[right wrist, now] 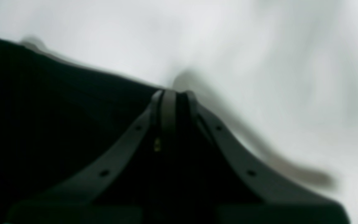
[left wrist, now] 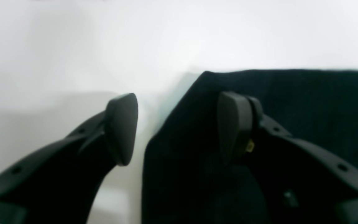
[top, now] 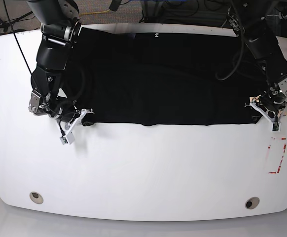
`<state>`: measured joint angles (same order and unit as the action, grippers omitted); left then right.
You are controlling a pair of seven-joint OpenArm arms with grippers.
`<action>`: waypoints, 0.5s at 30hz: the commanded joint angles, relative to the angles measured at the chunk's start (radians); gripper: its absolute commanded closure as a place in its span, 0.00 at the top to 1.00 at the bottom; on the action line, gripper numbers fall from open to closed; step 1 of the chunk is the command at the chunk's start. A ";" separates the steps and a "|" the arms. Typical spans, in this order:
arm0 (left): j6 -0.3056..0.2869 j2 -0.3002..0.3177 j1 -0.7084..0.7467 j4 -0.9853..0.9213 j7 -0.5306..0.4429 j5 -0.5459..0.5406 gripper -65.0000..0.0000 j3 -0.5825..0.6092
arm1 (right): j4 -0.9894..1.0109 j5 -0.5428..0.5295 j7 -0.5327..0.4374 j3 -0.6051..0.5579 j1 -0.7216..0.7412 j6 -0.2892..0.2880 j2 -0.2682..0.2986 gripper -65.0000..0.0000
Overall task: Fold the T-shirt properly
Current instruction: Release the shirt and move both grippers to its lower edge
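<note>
On the smooth white oval table [top: 143, 168], the large black cloth T-shirt [top: 168, 79] lies spread flat across the far half, its near edge straight and its small white collar lettering at the far edge. The right gripper [right wrist: 172, 93], a black two-fingered claw, is pinched together on the shirt's near corner. The left gripper [left wrist: 179, 124] stands wide over the opposite corner, one finger [left wrist: 235, 124] above the cloth, the other over bare table.
</note>
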<state>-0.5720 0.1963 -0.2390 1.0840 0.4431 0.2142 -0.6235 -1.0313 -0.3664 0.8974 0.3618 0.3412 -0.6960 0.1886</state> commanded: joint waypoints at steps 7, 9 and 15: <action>0.005 0.018 -0.043 -0.020 0.001 0.006 0.27 0.027 | -0.016 -0.015 -0.005 0.001 0.022 -0.002 0.010 0.00; 0.005 0.018 -0.044 -0.021 0.001 0.006 0.07 0.030 | -0.016 -0.015 -0.005 0.001 0.025 -0.002 0.012 0.00; 0.004 0.012 -0.044 -0.014 0.001 0.003 0.00 0.041 | -0.116 -0.010 -0.002 0.001 0.019 -0.002 0.010 0.00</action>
<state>-0.5720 0.1970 -0.2642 1.0531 0.4484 0.2173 -0.5858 -1.0927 -0.3622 0.9195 0.3603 0.3302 -0.6964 0.1856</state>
